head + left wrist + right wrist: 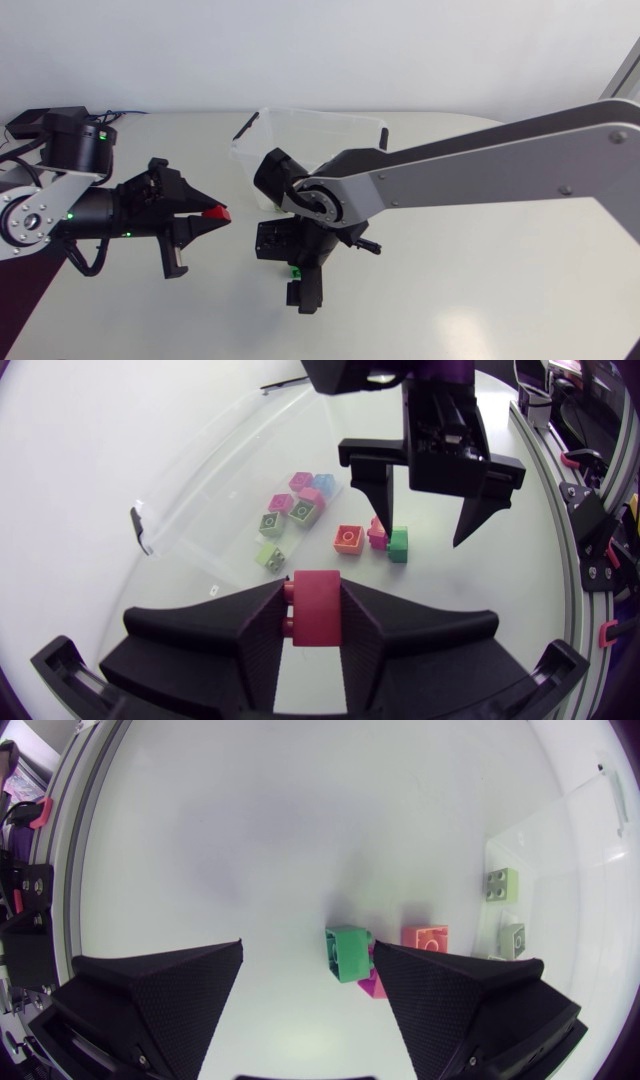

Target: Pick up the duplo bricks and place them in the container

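Closing on the green brick (347,952) looked the riskiest move. The right gripper (308,948) hung over it with jaws spread wide, and a magenta brick (372,982) lay touching it on the side nearer the container (330,113). A jaw could have caught both, or shoved them into the orange brick (426,937) just outside the container.

The left gripper (316,595) pinched a red brick (318,622) between its jaws, just beside the container. The right arm (480,170) seemed to stand close to the way in, so a straight carry risked a knock. The hold sat near the jaw tips, so the brick might have slipped.

From above, the right arm hid the loose bricks, bar a green sliver, and part of the container. The magenta brick was half hidden behind the green one. The container's clear walls were hard to trace, and the count of stored bricks (303,510) inside was unsure.
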Tool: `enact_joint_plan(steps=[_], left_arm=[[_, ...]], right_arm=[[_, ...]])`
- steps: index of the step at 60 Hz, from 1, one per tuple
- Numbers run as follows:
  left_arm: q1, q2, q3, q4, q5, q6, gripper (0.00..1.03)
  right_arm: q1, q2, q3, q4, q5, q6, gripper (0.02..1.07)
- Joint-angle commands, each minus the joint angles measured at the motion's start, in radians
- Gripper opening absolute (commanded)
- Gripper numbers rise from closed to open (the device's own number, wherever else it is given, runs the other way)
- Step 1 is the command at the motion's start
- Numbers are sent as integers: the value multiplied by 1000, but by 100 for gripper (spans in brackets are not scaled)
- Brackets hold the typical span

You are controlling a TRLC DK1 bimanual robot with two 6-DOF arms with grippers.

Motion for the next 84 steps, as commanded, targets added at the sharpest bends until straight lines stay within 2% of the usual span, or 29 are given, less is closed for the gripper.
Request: enact_joint_plan(steps=[1,11,16,23,27,33,38,49,59,66,71,75,79,81,82,83,84], left_arm=[[44,-33,-30,-7,30,-13,12],[117,-64,-41,-13,79,-13,12],[128,-65,-41,-12,83,-13,12],[133,-70,-30,-7,86,-14,12],[131,-67,-14,24,86,-51,12],[114,-56,26,94,86,-145,12],[88,-39,60,157,86,-217,12],[42,50,166,271,46,-343,12],[-62,281,305,424,-105,-431,13],[-120,427,407,450,-175,-448,14],[-169,544,499,473,-236,-459,23],[-186,594,542,473,-254,-464,29],[-197,645,592,456,-268,-464,43],[-197,666,615,435,-277,-464,62],[-197,668,618,433,-279,-464,64],[-197,668,621,421,-280,-462,74],[-197,668,623,419,-280,-462,75]], right_arm=[[-4,58,43,-33,-17,-41,96],[-19,126,80,-42,-28,-67,91],[-34,138,86,-44,-42,-78,79],[-43,123,73,-62,-46,-85,70],[-48,113,60,-65,-52,-90,53],[-62,112,49,-73,-52,-93,40],[-70,95,30,-90,-57,-94,23],[-68,-25,-19,-156,-57,-79,21],[-111,-180,14,-206,-54,-62,21],[-162,-255,60,-220,-54,-45,21],[-218,-282,96,-209,-60,-32,21],[-255,-285,119,-202,-72,-22,21],[-286,-282,135,-179,-75,-9,21],[-304,-275,153,-170,-85,2,21],[-309,-273,158,-163,-91,5,21],[-315,-272,164,-160,-95,10,21],[-320,-267,172,-156,-97,13,21]])
